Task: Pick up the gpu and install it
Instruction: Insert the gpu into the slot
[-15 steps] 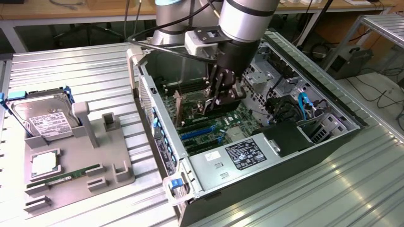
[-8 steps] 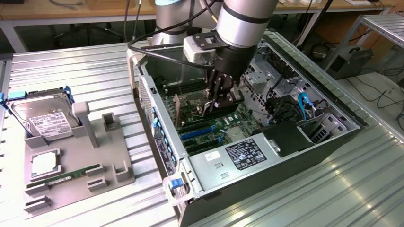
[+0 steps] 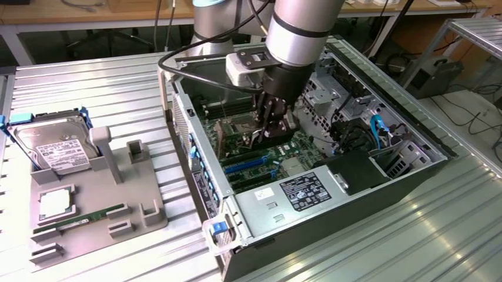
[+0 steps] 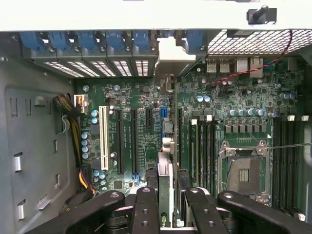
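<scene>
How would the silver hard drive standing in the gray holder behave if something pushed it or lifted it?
The hard drive looks like a rigid metal box, so it is probably stiff and rather heavy for its size. It stands propped on edge in the gray holder, so a sideways push might tip it. Its smooth casing may be slippery.

Exterior view: up high and off to the side, angled down across the table (image 3: 94,82) into the open PC case (image 3: 345,226), far enough back for the whole case plus the arm (image 3: 302,35). Wrist view: riding just behind the gripper (image 4: 168,195), pointed straight at the motherboard (image 4: 146,131), real close. Shared by both: that board and the CPU socket (image 4: 243,170).
</scene>
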Motion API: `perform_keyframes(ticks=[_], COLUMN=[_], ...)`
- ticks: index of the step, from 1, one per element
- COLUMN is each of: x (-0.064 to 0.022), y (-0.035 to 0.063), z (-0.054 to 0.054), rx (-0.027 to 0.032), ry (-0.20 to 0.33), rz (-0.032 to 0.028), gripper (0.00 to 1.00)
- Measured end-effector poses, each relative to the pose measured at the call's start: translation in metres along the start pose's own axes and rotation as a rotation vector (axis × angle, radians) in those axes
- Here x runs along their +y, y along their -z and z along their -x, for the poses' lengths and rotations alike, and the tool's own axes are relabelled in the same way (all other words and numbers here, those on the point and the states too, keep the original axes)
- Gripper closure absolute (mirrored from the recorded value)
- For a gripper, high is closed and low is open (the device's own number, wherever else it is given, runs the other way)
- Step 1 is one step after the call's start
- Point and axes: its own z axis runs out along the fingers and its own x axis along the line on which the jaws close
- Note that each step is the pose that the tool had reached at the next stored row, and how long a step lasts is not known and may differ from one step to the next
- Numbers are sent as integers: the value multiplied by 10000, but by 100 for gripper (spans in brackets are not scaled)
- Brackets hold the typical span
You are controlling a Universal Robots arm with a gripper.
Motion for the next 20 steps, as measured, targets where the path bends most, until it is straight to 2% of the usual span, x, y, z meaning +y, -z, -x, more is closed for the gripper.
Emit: perform_keyframes(ticks=[12, 20], x=[87, 93], y=[-233, -272], z=[-9, -11], rx=[-4, -5], ry=[12, 17], rz=[-9, -8], gripper=[74, 74])
